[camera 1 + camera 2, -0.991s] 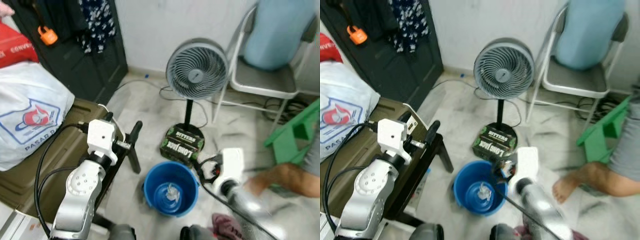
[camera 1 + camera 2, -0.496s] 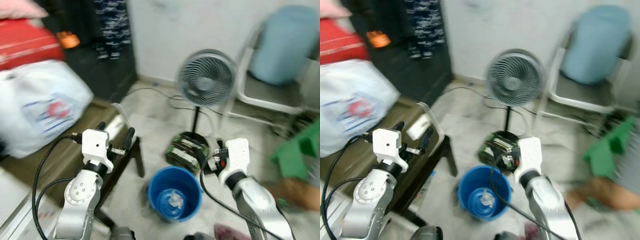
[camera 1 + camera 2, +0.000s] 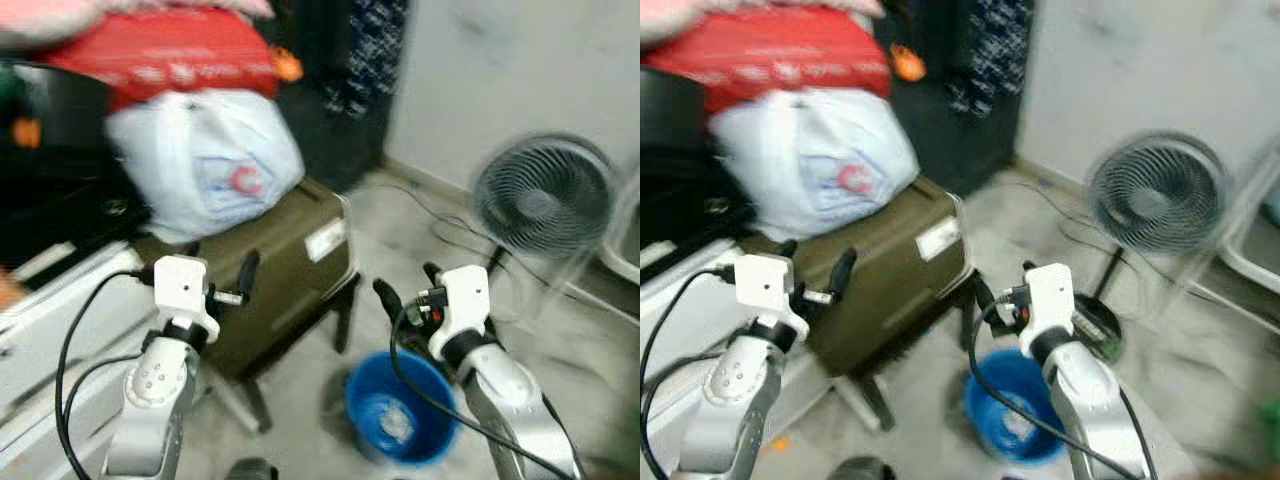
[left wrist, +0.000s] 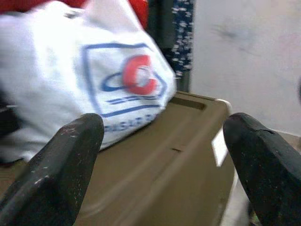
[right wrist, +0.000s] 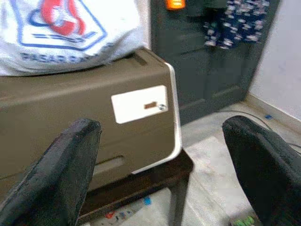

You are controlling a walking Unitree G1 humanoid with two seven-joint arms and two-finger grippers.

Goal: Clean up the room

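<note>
Since camera swung left, both claws agape

Brown box [image 3: 280, 265] on dark stool [image 5: 155, 175], white bag [image 3: 200, 160] atop.

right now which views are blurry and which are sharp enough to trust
Both eye views are smeared sideways: the fan and white bag have soft edges. The left wrist view is mildly soft, though the bag's logo reads. The right wrist view is sharpest: the brown case and its white label are crisp, and the right claw's near fingers are out of focus.
</note>
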